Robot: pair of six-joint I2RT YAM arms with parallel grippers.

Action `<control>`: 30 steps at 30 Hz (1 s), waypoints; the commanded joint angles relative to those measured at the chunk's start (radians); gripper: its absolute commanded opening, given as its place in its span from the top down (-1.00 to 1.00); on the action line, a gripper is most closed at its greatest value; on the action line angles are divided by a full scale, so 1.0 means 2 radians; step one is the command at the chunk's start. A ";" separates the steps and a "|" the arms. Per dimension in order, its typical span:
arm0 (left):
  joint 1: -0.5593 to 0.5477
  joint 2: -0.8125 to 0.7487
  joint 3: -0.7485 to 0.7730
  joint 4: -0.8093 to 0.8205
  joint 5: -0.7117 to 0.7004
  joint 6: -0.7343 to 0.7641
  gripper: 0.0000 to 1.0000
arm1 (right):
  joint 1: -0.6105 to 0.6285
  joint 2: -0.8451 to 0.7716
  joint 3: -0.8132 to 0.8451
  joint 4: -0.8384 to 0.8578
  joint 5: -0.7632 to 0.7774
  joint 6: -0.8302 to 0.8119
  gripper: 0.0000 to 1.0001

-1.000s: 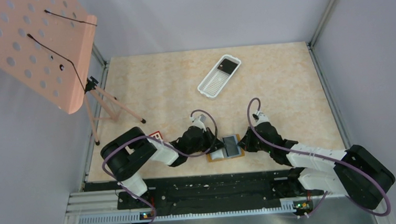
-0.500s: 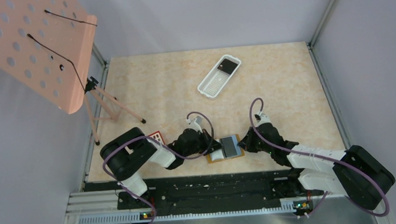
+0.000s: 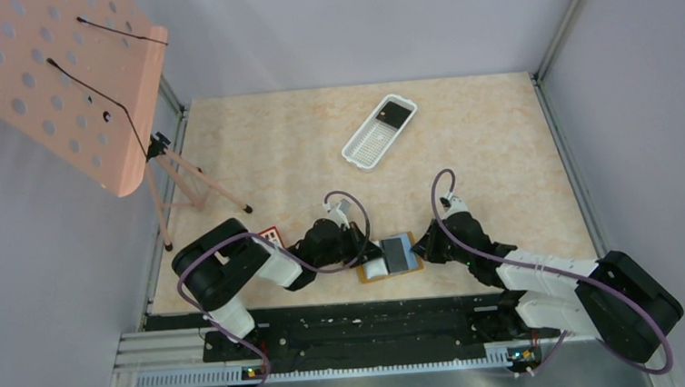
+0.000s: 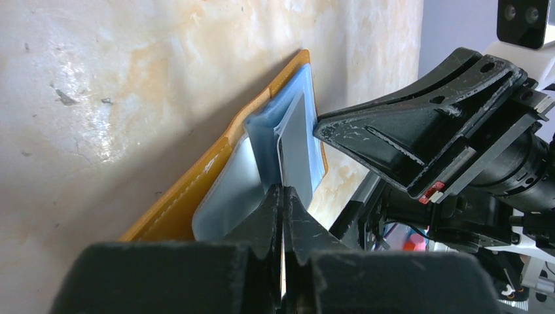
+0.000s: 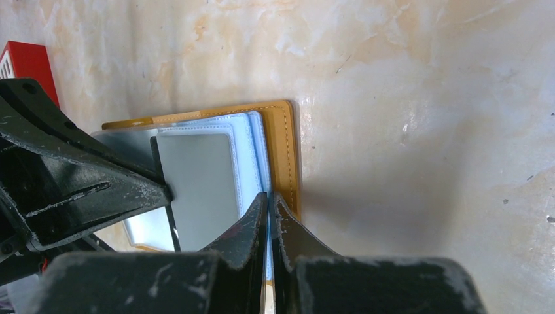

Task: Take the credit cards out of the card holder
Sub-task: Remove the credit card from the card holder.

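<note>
Now the open card holder (image 5: 283, 150) lies on the worktop (image 3: 463, 149) between both end effectors, each closed with no clear grip: the left end effector (image 4: 283, 191) nearest the sleeved grey credit card (image 5: 196, 190), the right end effector (image 5: 269, 196) at the tan edge.

Bright, even overhead light; soft shadows and glare on the tabletop (image 5: 419, 78); near pincer fingers blurred.

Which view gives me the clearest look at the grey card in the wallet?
Right wrist: the grey card faces the lens, tilted up among the blue sleeves of the open wallet. Left wrist shows the card steeply foreshortened; the top view shows only a small dark patch.
</note>
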 commanded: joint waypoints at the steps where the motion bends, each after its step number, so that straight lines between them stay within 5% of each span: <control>1: 0.001 -0.001 0.010 -0.001 0.025 0.025 1.00 | -0.009 0.003 0.009 -0.050 0.004 -0.022 1.00; 6: 0.002 -0.009 0.021 -0.036 0.024 0.035 1.00 | -0.009 -0.005 0.012 -0.056 0.004 -0.020 1.00; 9: 0.002 -0.007 0.028 -0.048 0.028 0.035 0.78 | -0.009 -0.007 0.013 -0.055 0.000 -0.019 1.00; 12: 0.002 -0.006 0.024 -0.038 0.029 0.031 0.99 | -0.009 -0.007 0.011 -0.054 -0.001 -0.019 1.00; 30: 0.022 -0.006 -0.010 0.026 0.046 0.018 1.00 | -0.009 -0.007 0.008 -0.052 0.001 -0.020 1.00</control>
